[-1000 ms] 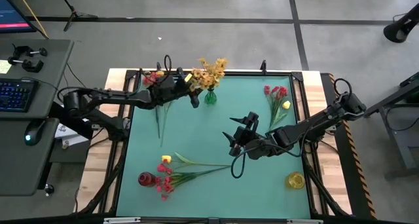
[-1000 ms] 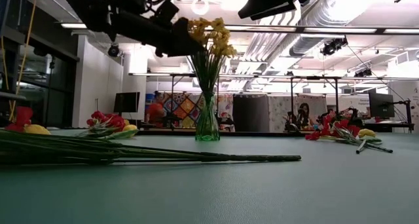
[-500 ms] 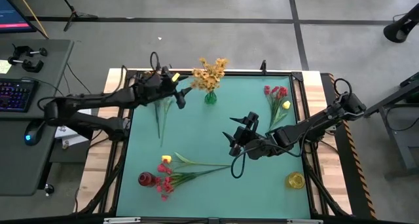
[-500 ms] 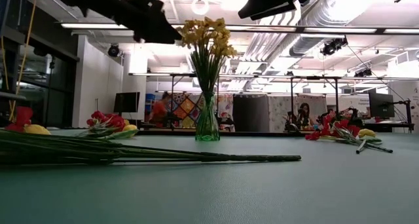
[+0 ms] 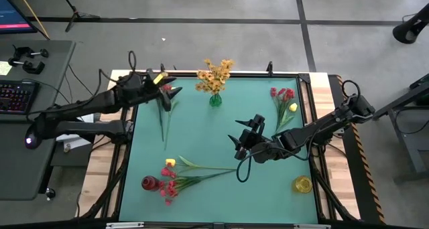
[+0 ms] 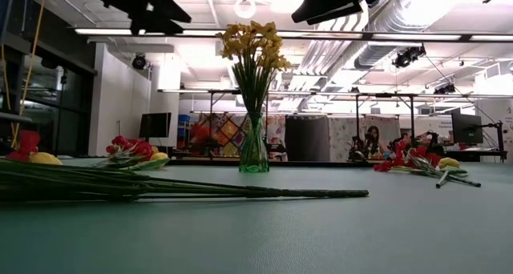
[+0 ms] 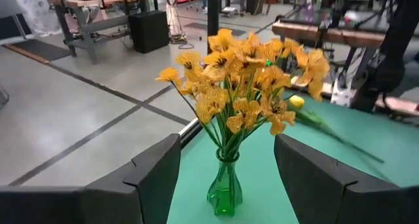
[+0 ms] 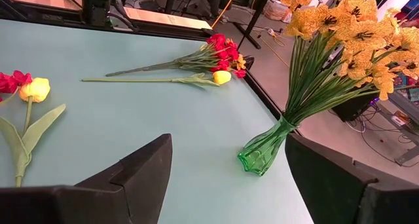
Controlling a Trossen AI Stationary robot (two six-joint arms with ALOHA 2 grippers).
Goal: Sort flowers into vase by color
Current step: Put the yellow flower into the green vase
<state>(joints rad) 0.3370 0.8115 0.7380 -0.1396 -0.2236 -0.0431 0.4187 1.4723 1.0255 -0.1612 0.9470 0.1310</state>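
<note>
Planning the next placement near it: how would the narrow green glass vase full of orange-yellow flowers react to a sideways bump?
The green glass vase probably tips easily: its base looks narrow and the orange-yellow flower spray spreads wide above it. Glass on the smooth green table mat may also slide, and could break if it falls.

The table (image 5: 221, 142) wears a smooth, matt teal mat, and bare pale wood shows along its left and right edges. The green vase (image 8: 262, 152) near the far edge looks like clear, glossy glass or plastic with faceted sides. Its orange-yellow sprays (image 7: 245, 86) have thin, cloth-like matt petals on slick plastic-looking stems. The red vase (image 5: 150, 183) and yellow vase (image 5: 302, 184) at the near corners look glossy too. The fingers (image 7: 157, 178) of the left gripper are matt dark plastic, smooth-faced
</note>
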